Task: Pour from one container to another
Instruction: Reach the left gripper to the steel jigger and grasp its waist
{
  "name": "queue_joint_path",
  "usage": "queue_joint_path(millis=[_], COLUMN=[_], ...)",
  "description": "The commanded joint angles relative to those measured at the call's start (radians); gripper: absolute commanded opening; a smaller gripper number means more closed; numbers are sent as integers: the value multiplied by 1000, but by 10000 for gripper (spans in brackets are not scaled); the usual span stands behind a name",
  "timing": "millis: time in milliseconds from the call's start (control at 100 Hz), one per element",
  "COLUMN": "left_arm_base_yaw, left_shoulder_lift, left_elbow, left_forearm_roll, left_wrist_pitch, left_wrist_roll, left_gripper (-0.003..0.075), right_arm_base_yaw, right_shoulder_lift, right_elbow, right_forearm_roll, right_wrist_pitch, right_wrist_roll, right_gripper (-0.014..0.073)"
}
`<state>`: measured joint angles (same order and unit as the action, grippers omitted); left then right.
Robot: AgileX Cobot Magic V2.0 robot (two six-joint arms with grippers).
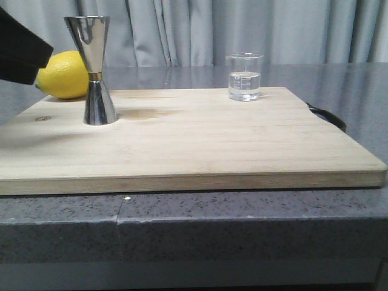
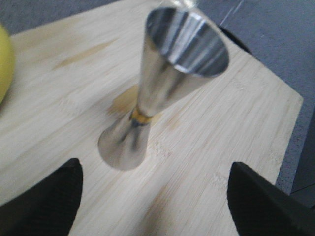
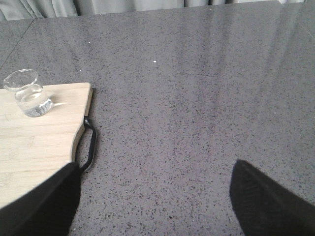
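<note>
The steel jigger (image 1: 97,70) stands upright on the left part of the wooden cutting board (image 1: 200,145). Its open upper cone fills the left wrist view, jigger (image 2: 162,83). My left gripper (image 2: 155,194) is open, its fingers wide apart just short of the jigger's upper cone, nothing between them. The clear glass beaker (image 1: 244,77) with a little clear liquid stands at the board's far right; it shows small in the right wrist view, beaker (image 3: 28,93). My right gripper (image 3: 155,196) is open above bare countertop, to the right of the board and away from the beaker.
A yellow lemon (image 1: 63,75) lies behind the jigger at the board's far left. The board has a black handle (image 1: 327,115) on its right end. Grey speckled countertop (image 3: 197,98) surrounds the board; curtains hang behind. Part of the left arm (image 1: 21,48) shows at upper left.
</note>
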<state>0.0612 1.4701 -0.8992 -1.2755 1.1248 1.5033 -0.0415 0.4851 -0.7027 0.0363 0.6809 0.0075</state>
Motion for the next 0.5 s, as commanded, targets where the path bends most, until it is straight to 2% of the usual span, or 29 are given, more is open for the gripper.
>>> queue_joint_path(millis=[0, 190, 490], left_arm_base_yaw=[-1, -44, -114], left_shoulder_lift=[5, 52, 116], left_elbow=[-29, -29, -29], left_forearm_roll=[-151, -218, -362], left_wrist_pitch=[99, 95, 89], left_wrist_roll=[176, 380, 573], left_gripper=[545, 545, 545], right_arm_base_yaw=[-4, -4, -4], right_shoulder_lift=[14, 14, 14], right_elbow=[-36, -36, -36], right_forearm_roll=[0, 21, 39], right_wrist_pitch=[-65, -65, -65], right_wrist_roll=[-7, -7, -7], right_gripper=[562, 562, 562])
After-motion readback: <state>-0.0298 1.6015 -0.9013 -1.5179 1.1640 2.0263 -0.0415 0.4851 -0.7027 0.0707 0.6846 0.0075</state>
